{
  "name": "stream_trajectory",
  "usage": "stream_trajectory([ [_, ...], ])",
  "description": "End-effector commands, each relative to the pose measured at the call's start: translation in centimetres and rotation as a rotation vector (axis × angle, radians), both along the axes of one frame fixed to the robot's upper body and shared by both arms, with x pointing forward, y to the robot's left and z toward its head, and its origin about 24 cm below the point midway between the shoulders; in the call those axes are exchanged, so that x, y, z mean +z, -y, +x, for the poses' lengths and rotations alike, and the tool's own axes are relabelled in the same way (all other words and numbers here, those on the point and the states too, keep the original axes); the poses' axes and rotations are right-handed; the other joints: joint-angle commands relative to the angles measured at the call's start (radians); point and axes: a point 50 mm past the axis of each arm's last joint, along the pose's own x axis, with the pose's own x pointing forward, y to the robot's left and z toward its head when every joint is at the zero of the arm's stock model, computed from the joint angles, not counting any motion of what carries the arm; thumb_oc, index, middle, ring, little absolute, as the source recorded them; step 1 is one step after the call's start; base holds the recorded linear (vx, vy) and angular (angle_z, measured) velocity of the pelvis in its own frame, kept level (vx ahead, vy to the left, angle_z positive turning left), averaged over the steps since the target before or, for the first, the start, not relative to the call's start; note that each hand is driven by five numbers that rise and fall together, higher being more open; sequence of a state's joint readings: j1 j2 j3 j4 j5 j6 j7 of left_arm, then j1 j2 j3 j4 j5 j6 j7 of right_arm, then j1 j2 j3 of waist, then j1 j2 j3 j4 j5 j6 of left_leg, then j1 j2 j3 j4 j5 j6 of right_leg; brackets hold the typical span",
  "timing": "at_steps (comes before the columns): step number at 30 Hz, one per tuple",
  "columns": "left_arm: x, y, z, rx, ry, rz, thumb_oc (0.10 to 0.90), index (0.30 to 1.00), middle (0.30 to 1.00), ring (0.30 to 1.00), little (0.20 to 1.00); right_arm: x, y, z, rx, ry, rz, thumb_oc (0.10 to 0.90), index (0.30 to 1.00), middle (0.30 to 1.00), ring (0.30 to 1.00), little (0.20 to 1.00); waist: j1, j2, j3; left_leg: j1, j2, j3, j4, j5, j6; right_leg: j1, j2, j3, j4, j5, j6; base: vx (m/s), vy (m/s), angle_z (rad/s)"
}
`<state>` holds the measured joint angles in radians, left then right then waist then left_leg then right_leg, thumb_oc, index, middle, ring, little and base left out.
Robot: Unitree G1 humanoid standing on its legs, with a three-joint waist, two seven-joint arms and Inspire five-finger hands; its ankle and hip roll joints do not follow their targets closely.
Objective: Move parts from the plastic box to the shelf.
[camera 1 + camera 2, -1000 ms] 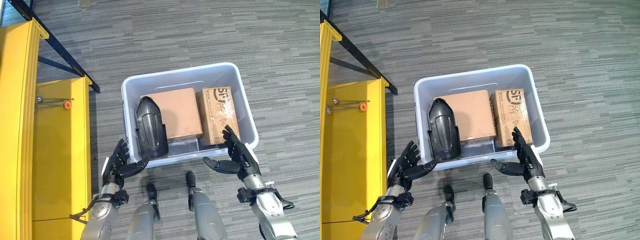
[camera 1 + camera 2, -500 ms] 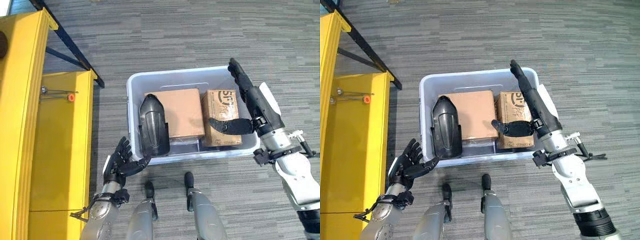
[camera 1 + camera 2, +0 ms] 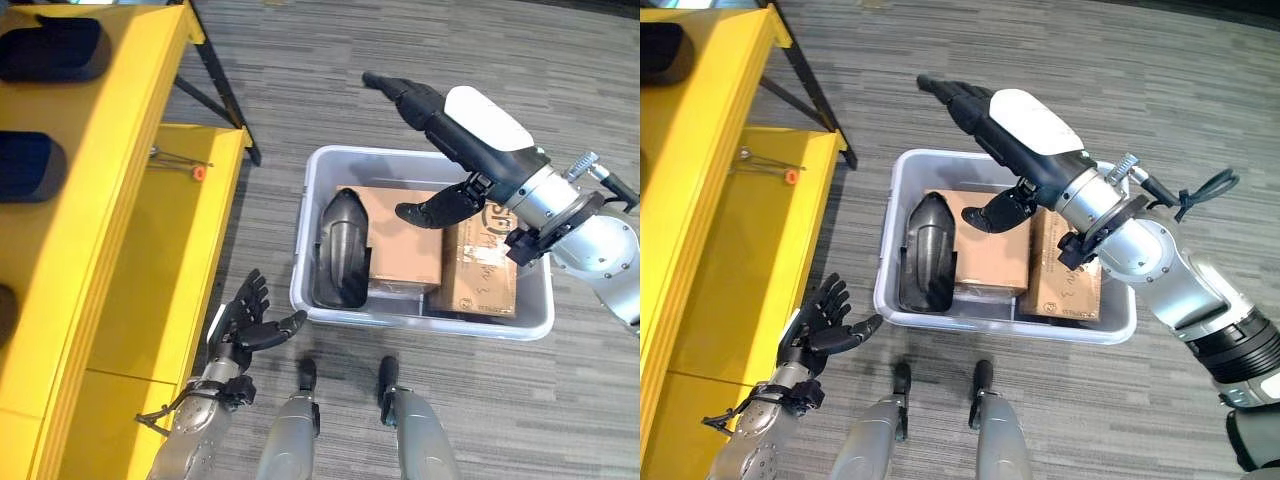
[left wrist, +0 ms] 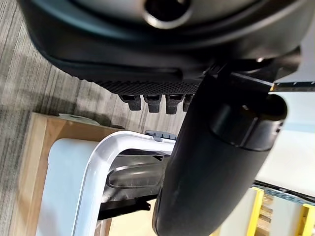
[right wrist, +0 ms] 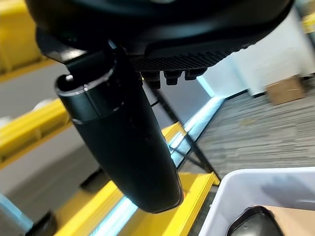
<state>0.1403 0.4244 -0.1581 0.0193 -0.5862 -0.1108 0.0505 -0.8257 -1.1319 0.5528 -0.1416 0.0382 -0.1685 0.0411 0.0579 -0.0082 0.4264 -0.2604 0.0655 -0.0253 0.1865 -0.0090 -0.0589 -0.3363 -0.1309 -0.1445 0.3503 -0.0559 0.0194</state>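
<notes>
Print marks the smaller cardboard box (image 3: 487, 268), too unclear to read.

Grey carpet under me, yellow racking on my left.

The floor (image 3: 520, 60) I look down on is carpet in thin grey stripes of lighter and darker tone, evenly lit. The yellow shelf (image 3: 120, 130) stands on my left, its upper board overhanging a lower one, and a black brace (image 3: 222, 85) slants from it to the carpet. Past my right wrist I see a pale wall (image 5: 231, 73), a bright bluish strip of light (image 5: 210, 105) along its foot, and a cardboard box (image 5: 288, 88) on the carpet beside it.
</notes>
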Motion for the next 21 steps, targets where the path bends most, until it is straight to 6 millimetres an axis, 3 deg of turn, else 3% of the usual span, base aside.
stream_trajectory([
  [1,2.7,-0.1,-0.6,-0.069,0.136,0.013,0.9,1.0,1.0,1.0,1.0,2.9,-1.3,-0.8,0.073,0.127,-0.024,0.9,1.0,1.0,1.0,1.0,0.001,0.003,-0.093,-0.006,0.115,0.0,-0.026,0.033,-0.033,0.065,-0.094,0.049,0.033,-0.118,0.088,-0.01,-0.008,0.21],
  [9,3.0,-0.2,-0.5,-0.07,0.147,0.009,0.9,1.0,1.0,1.0,1.0,3.2,-3.5,0.5,0.103,0.091,-0.151,0.9,1.0,1.0,1.0,1.0,0.029,0.004,-0.088,-0.01,0.11,-0.02,-0.044,0.05,-0.033,0.074,-0.099,0.028,0.02,-0.114,0.086,-0.01,0.003,0.08],
  [21,3.1,-0.3,-0.5,-0.059,0.153,0.005,0.9,1.0,1.0,1.0,1.0,1.8,-3.1,0.8,0.05,0.041,-0.407,0.9,1.0,1.0,1.0,1.0,0.051,0.013,-0.06,-0.04,0.098,-0.047,-0.054,0.069,-0.031,0.068,-0.113,-0.003,0.013,-0.108,0.087,-0.02,0.007,0.08],
])
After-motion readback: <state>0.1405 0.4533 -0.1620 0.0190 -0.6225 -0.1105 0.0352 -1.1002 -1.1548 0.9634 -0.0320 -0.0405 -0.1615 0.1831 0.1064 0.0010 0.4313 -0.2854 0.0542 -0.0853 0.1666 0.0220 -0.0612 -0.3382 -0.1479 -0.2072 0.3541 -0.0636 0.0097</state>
